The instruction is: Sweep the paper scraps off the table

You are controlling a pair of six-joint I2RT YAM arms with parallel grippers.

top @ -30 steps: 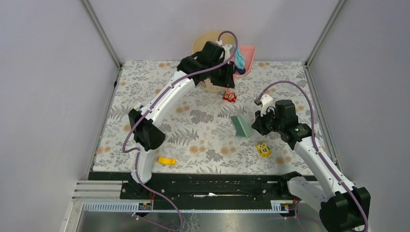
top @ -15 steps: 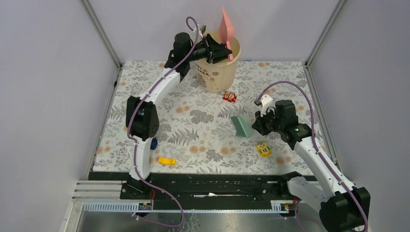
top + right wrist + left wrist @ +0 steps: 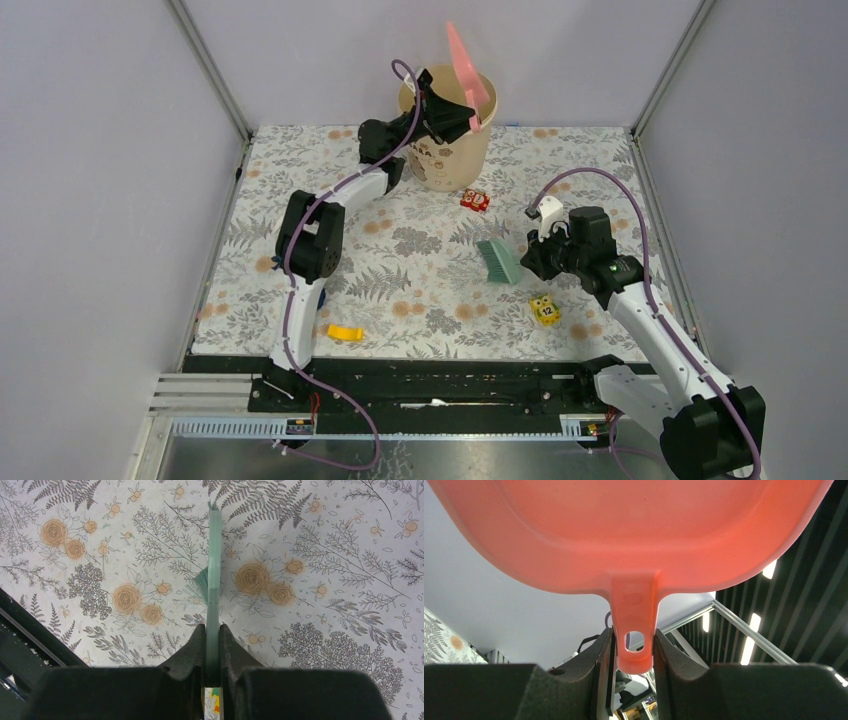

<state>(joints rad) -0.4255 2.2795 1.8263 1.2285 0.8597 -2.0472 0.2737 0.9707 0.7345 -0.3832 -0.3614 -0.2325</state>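
No paper scraps show in any view. My left gripper (image 3: 458, 114) is shut on the handle of the pink dustpan (image 3: 463, 62) and holds it nearly upright above the rim of the beige bucket (image 3: 450, 160). In the left wrist view the dustpan (image 3: 634, 530) fills the top and its handle sits between my fingers (image 3: 634, 652). My right gripper (image 3: 528, 258) is shut on the green brush (image 3: 498, 261) over the table (image 3: 420, 290). In the right wrist view the brush (image 3: 214, 555) stands edge-on between my fingers (image 3: 213, 642) above the flowered cloth (image 3: 325, 555).
A red toy cube (image 3: 475, 200) lies in front of the bucket. A yellow toy cube (image 3: 543, 309) lies near the right gripper. A flat yellow piece (image 3: 345, 332) lies near the table's front edge. Grey walls and frame posts close in the table.
The left arm swung the dustpan from a tilt beside the bucket's right rim to nearly upright above the bucket, and its elbow folded inward. The right arm and brush have not moved.
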